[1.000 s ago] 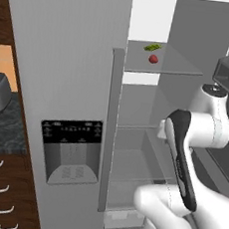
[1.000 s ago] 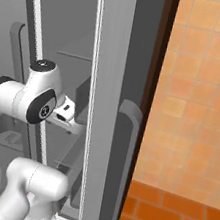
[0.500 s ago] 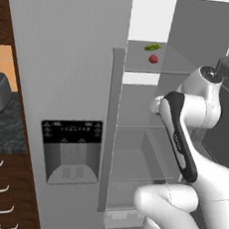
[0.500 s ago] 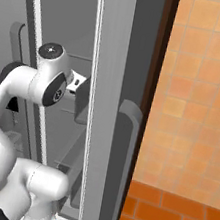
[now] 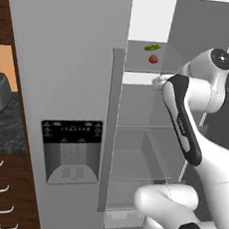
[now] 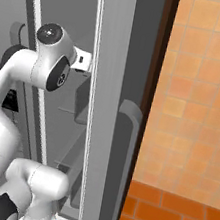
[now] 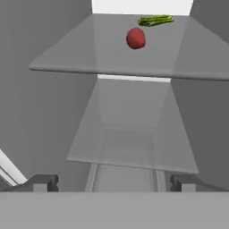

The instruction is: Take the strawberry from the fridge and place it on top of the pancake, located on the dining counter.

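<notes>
My tool (image 7: pixel 114 183) is released, its two dark tips wide apart at the bottom of the hand view, and nothing is between them. It points into the open right compartment of the fridge (image 5: pixel 65 81), below the level of the upper glass shelf (image 7: pixel 112 53).

The strawberry (image 7: pixel 136 38) lies on that upper shelf, toward the back, well apart from my tool – I see it as a small dark-red ball. Just behind it lies a small green leafy item (image 7: pixel 155 20), near the berry but not touching it. In the left base view the strawberry (image 5: pixel 153 59) and the green item (image 5: pixel 152 47) sit in the same order on the shelf, and the wrist of the arm (image 5: pixel 186 119) is just below and to the right of them, at the front edge of the shelf.

The left door of the fridge is closed – it carries the black dispenser panel (image 5: pixel 71 149) and a long vertical handle (image 5: pixel 110 131). A second glass shelf (image 7: pixel 132 152) is lower in the compartment, and I see nothing on it.
</notes>
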